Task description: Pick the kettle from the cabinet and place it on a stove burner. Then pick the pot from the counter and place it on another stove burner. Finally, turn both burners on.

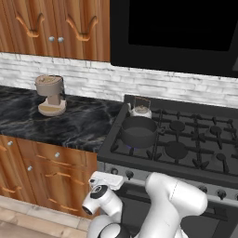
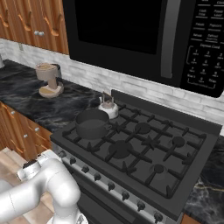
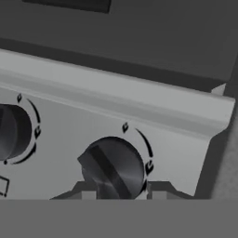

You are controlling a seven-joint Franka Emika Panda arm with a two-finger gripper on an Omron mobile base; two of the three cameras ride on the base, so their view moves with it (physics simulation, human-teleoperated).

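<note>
Knob (image 3: 113,168) at lower centre sits between gripper (image 3: 120,191) tips, grip unclear; off-centre pinch could slip, burner stays lit.

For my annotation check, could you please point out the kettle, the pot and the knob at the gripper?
kettle (image 1: 140,110): left base view, its body.
pot (image 1: 139,131): left base view, its wall.
knob (image 3: 113,168): hand view, its face.

Black range (image 1: 116,153) carries pot (image 1: 138,131) and kettle (image 1: 140,109); marble counter (image 1: 79,123) holds coffee machine (image 1: 50,95).
</note>
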